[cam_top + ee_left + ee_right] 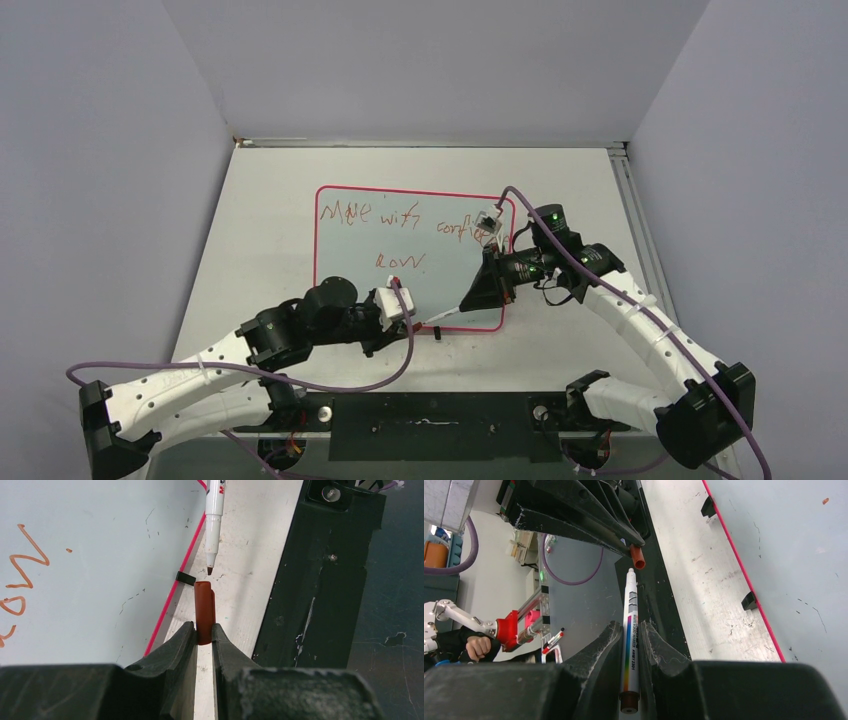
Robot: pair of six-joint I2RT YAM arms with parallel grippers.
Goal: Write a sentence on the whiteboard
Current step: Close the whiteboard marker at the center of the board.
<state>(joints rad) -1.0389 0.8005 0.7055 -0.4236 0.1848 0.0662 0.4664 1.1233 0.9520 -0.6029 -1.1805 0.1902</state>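
Observation:
The whiteboard (440,285), pale with a pink-red rim, lies flat mid-table. The sentence (400,213) in shaky red-brown letters reads "Move with confi…", its end hidden behind the right arm, with "now" below it. My right gripper (470,303) is shut on a white marker (629,595) held over the board's near right corner, tip towards the left gripper. My left gripper (203,630) is shut on the red-brown cap (204,612). The cap's open end faces the marker tip (209,571), a small gap apart. The cap also shows in the right wrist view (638,557).
A black base plate (430,425) runs along the near table edge, also in the left wrist view (310,580). The board's black feet (185,578) (749,600) stick out from its near rim. Grey walls enclose the table. A red fixture (509,627) stands beyond the table.

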